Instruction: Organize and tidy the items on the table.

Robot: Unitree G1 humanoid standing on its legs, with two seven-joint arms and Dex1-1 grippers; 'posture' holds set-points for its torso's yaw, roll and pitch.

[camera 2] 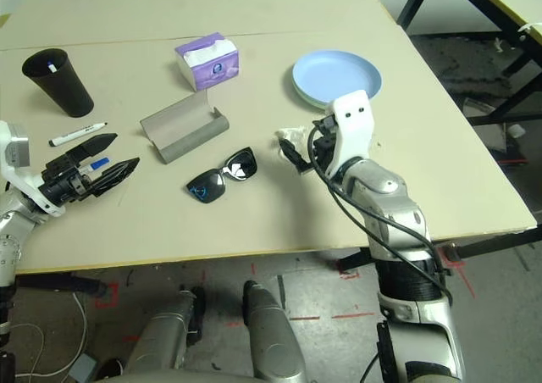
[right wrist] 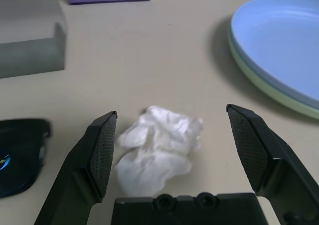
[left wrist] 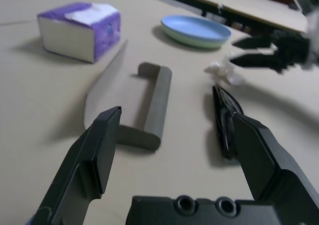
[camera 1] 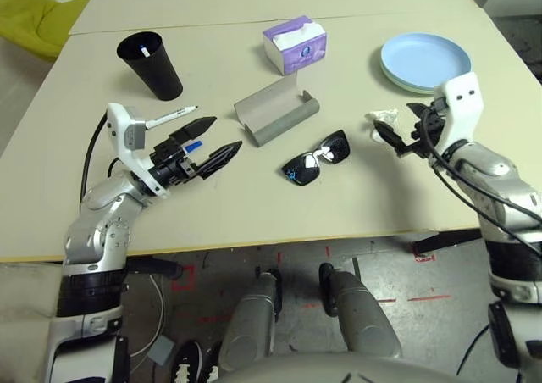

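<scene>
On the worktop (camera 1: 254,192), right of centre in the head view, the crumpled tissue (right wrist: 157,155) lies between the right claw (right wrist: 172,150) and its wide-spread fingers. Ease forward, centre, and close gently. The left claw (camera 1: 206,141), lower left, gapes empty.

The floor (camera 1: 398,269) under the worktop is grey and scuffed, with little red tape marks (camera 1: 421,297) on it. A yellow-green chair (camera 1: 38,19) sits in the far corner. Black metal legs (camera 2: 445,14) of another table stand off to the side.
</scene>
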